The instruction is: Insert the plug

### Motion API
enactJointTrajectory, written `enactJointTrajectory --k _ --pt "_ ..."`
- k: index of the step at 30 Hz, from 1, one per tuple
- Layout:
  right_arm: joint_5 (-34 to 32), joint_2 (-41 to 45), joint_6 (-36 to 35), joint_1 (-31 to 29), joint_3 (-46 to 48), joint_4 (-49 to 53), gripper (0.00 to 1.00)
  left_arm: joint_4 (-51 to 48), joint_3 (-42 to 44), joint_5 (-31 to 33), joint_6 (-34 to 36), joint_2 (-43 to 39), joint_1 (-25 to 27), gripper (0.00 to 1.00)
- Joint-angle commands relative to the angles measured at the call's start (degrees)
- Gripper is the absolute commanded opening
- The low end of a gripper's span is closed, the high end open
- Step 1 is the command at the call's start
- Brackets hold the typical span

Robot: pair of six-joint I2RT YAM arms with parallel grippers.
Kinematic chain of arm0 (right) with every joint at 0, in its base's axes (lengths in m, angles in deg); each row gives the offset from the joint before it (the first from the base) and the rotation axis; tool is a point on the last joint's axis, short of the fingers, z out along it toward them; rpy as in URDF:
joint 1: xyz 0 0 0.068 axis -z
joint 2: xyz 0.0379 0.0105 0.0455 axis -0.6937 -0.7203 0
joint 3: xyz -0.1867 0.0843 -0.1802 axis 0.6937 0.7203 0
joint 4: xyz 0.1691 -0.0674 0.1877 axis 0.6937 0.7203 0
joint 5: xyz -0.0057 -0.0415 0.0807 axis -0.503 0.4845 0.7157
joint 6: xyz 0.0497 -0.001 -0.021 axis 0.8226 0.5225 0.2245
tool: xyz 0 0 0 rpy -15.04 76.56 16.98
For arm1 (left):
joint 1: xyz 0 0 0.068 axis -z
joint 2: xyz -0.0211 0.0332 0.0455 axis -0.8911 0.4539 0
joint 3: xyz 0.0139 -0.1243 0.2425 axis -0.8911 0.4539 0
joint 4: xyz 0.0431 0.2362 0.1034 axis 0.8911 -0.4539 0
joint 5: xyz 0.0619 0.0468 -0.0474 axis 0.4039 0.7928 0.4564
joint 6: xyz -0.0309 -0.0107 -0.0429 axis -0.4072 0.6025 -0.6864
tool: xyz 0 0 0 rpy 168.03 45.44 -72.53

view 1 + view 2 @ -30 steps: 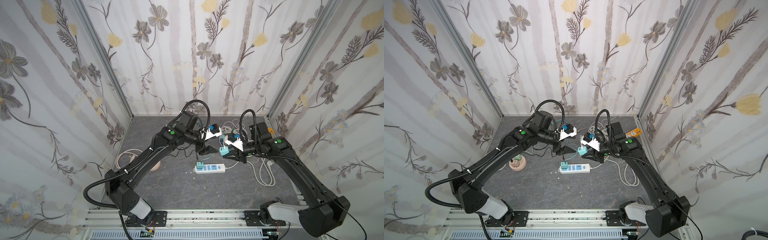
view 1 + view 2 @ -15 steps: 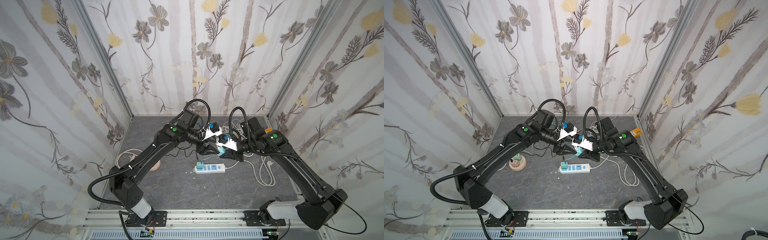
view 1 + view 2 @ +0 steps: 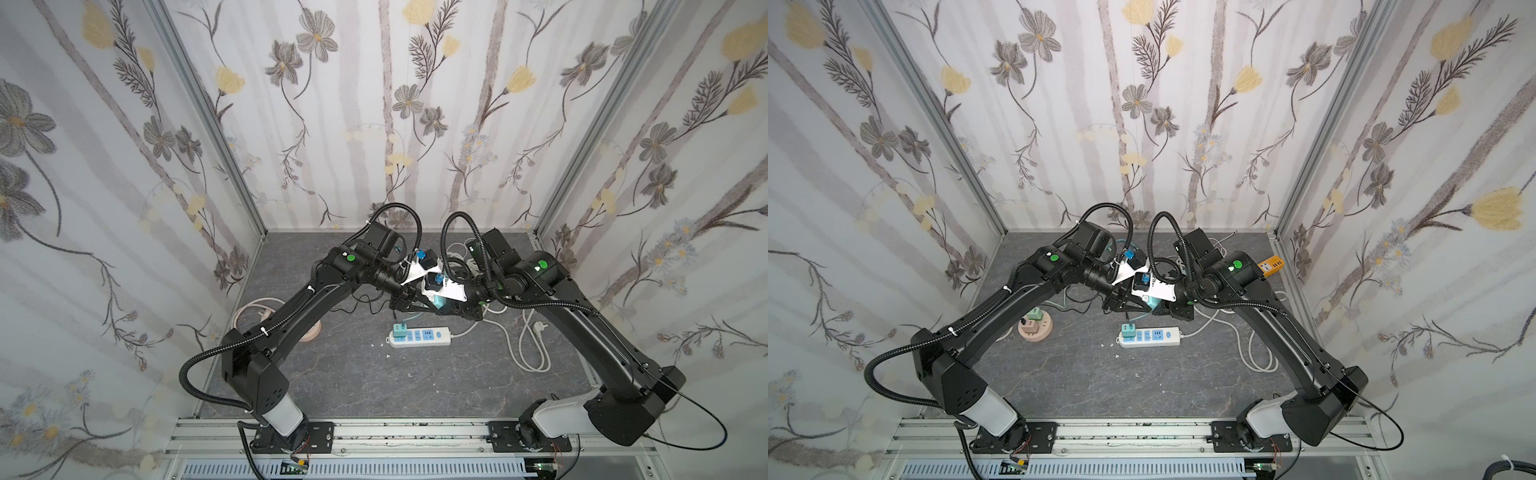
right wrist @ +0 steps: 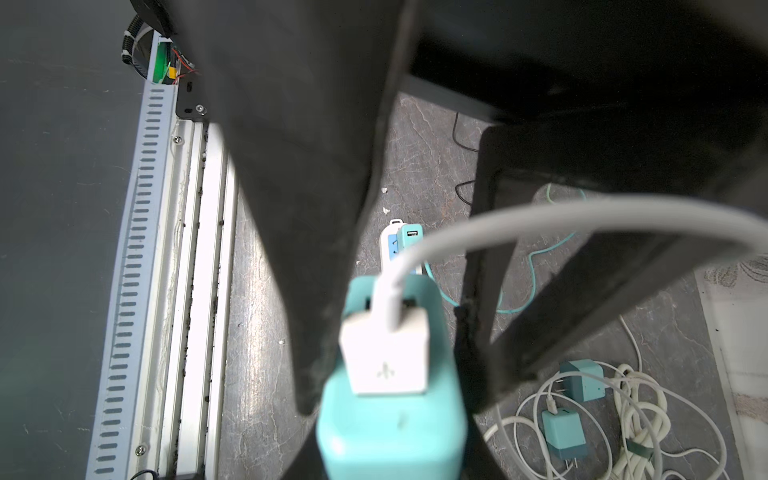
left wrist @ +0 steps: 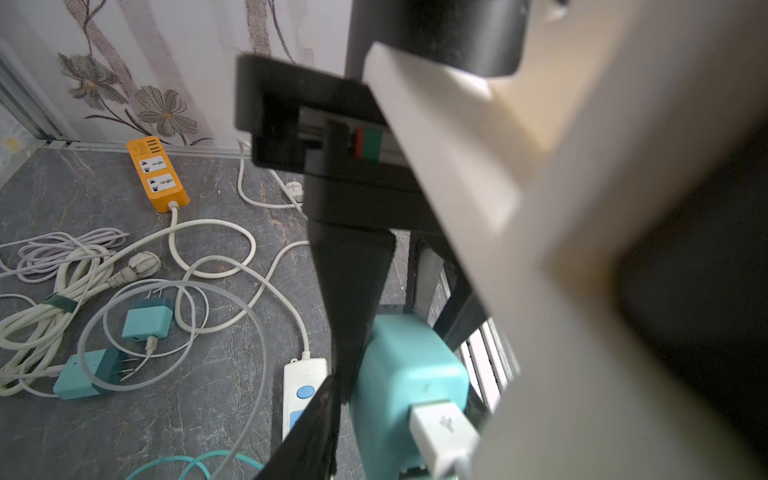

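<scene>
Right pincer: narrow, clamped on the teal plug, fingers on its two flanks. Plug hangs mid-air over counter centre, a white USB connector seated in its end, white cable arching off. Left pincer: fingers straddle the same plug at the connector end, gap narrow; cannot tell whether they press it or just flank it.

Room: open grey counter from the power strip toward 6 o'clock, up to the front rail. Loose cords crowd the 3 o'clock side; walls close at 9, 12 and 3.

Sockets: power strip lies on the counter at 6 o'clock of the held plug, apart from it; a teal adapter sits in its 9 o'clock end. Round socket block at 9 o'clock carries two small plugs. Orange strip at 2 o'clock by the wall.

Change: a second ago the pincers were apart, left one wide; now they meet at centre and the left has narrowed.
</scene>
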Motion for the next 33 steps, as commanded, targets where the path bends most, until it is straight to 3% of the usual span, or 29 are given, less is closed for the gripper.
enactJointTrajectory --k 1,8,12,13,15,16,20,22,27,30,33 --pt "4.2 -0.7 -1.4 -0.8 -1.5 -1.2 0.00 0.4 0.0 1.0 1.1 0.4 -0.1 0.38" --pt "6.7 -0.7 -1.7 -1.2 -2.2 -1.0 0.00 -1.4 -0.1 1.5 2.6 0.6 -0.1 0.34" --pt "8.5 -0.7 -1.6 -1.2 -2.2 -1.9 0.00 -0.6 0.6 1.0 2.7 0.4 -0.2 0.45" --pt "8.8 -0.8 -1.5 -1.2 -2.2 -2.1 0.00 0.0 1.0 0.8 2.5 0.3 -0.2 0.39" --pt "8.9 -0.9 -1.5 -1.2 -2.0 -2.3 0.00 1.6 1.4 0.9 1.3 0.1 -0.3 0.17" --pt "8.9 -1.1 -1.4 -1.2 -1.8 -2.3 0.00 3.1 1.8 1.5 0.3 -0.1 -0.3 0.00" --pt "7.9 0.5 -0.7 -0.5 1.3 -4.1 0.00 15.3 7.3 3.0 -7.3 -3.7 -1.9 0.00" --pt "8.1 2.0 0.5 0.5 3.9 -5.8 0.11 21.4 10.2 2.4 -9.9 -5.8 -3.0 0.00" --pt "10.8 11.9 7.3 4.3 17.1 -19.0 0.54 23.0 13.7 6.2 -11.3 -7.4 -3.6 0.00" --pt "10.4 20.6 17.5 7.9 30.7 -35.2 0.68 22.4 14.6 10.5 -11.7 -7.6 -3.7 0.00" --pt "1.2 28.0 35.6 10.5 46.3 -56.2 0.76 22.1 14.9 15.4 -12.5 -7.6 -3.7 0.00"
